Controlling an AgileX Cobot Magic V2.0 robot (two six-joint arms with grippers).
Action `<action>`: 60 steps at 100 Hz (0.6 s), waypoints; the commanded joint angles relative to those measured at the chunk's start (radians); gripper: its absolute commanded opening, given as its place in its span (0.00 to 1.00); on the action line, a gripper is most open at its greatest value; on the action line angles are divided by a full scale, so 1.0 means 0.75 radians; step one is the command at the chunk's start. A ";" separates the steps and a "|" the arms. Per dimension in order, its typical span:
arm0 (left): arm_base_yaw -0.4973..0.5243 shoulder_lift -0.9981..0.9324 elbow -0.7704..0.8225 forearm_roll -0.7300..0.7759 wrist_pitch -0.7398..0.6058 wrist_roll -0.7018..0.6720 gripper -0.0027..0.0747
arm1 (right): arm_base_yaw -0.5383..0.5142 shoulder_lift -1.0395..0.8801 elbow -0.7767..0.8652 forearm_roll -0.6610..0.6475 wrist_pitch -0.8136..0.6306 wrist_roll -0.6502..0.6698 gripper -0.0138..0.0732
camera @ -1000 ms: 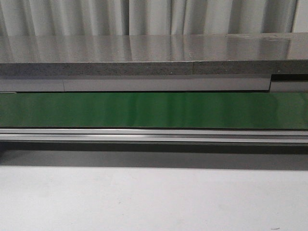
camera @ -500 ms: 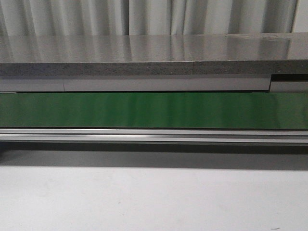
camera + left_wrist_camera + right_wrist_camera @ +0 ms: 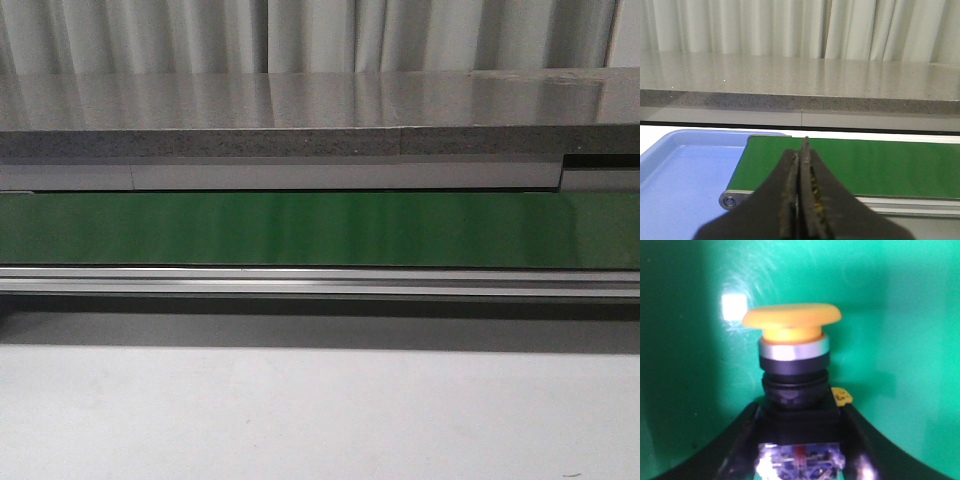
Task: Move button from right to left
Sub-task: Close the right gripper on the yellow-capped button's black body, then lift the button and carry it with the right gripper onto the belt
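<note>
The button [image 3: 792, 320] has a round orange-yellow cap, a silver ring and a black boxy body. In the right wrist view it stands between the two black fingers of my right gripper [image 3: 800, 410], which are shut on its body, over the green belt [image 3: 900, 315]. My left gripper [image 3: 801, 150] is shut and empty, with its tips above the left end of the green belt [image 3: 900, 165]. Neither gripper nor the button shows in the front view.
A blue tray [image 3: 685, 180] lies beside the belt's left end roller [image 3: 730, 201]. The green conveyor belt [image 3: 320, 228] runs across the front view with a metal rail [image 3: 320, 280] in front. A grey stone ledge [image 3: 790, 80] and white curtains stand behind it.
</note>
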 commanded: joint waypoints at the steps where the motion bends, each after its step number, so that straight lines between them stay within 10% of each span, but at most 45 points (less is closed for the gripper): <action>1: -0.006 -0.042 0.061 -0.003 -0.098 -0.014 0.01 | -0.006 -0.070 -0.040 0.017 -0.022 -0.015 0.37; 60: -0.006 -0.042 0.061 -0.003 -0.098 -0.014 0.01 | 0.044 -0.394 -0.134 0.188 0.302 -0.013 0.28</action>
